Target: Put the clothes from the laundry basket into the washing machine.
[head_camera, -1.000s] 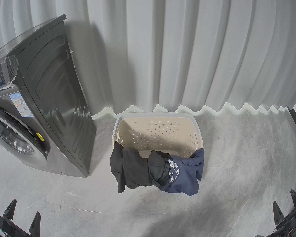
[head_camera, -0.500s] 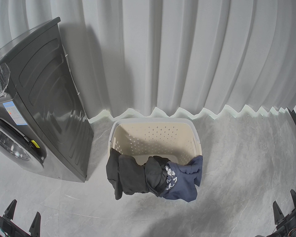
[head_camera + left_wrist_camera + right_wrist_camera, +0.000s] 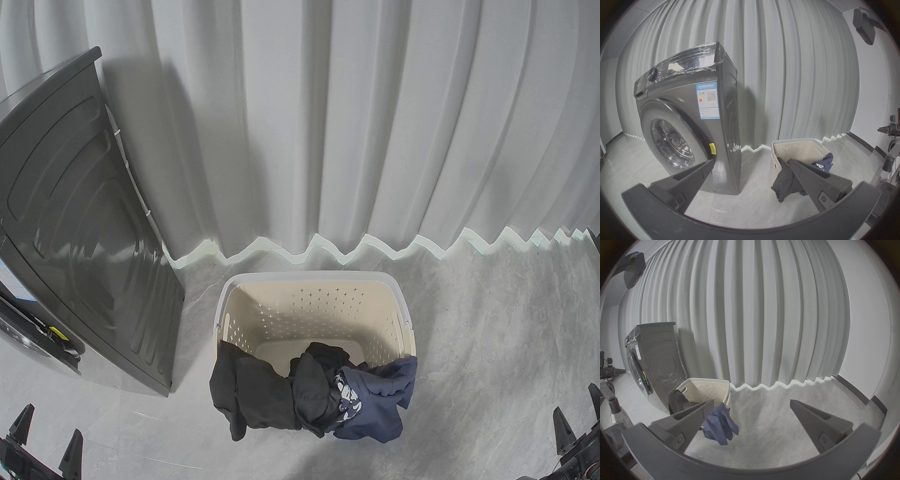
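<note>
— Now, spotted the clothes?
— Yes: draped over the near rim of the cream perforated plastic laundry basket, a black garment touching a navy blue garment. Standing on grey stone floor, near the dark grey front-loading washing machine on the left.
— Gripping anything?
— Nothing. Spread wide and empty, both left gripper and right gripper, low, well apart from the basket.
</note>
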`<state>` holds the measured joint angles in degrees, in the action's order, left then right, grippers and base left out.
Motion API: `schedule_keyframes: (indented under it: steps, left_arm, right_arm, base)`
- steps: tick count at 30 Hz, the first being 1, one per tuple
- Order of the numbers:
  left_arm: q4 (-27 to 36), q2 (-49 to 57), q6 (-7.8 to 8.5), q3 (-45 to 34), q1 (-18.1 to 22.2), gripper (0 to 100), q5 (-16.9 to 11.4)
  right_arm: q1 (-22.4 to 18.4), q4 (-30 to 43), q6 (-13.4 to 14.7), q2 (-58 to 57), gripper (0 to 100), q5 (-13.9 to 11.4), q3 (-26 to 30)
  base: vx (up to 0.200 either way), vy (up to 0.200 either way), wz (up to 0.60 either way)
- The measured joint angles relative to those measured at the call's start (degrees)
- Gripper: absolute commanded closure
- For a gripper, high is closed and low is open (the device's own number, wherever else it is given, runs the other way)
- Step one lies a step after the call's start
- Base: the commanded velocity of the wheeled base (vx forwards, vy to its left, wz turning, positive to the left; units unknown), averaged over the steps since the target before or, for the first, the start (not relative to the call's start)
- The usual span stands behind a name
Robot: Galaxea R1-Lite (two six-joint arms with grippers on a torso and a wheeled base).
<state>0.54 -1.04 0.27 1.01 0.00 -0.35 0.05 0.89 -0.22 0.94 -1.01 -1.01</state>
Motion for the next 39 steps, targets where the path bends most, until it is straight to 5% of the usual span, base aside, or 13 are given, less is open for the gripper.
schedule_keyframes:
  steps: [39]
  left_arm:
    - [-0.05, 0.0, 0.0, 0.0, 0.0, 0, 0.02]
  right_arm:
    - [0.05, 0.0, 0.06, 0.02, 0, 0.15, 0.0]
  base:
    - [0.077, 0.0, 0.0]
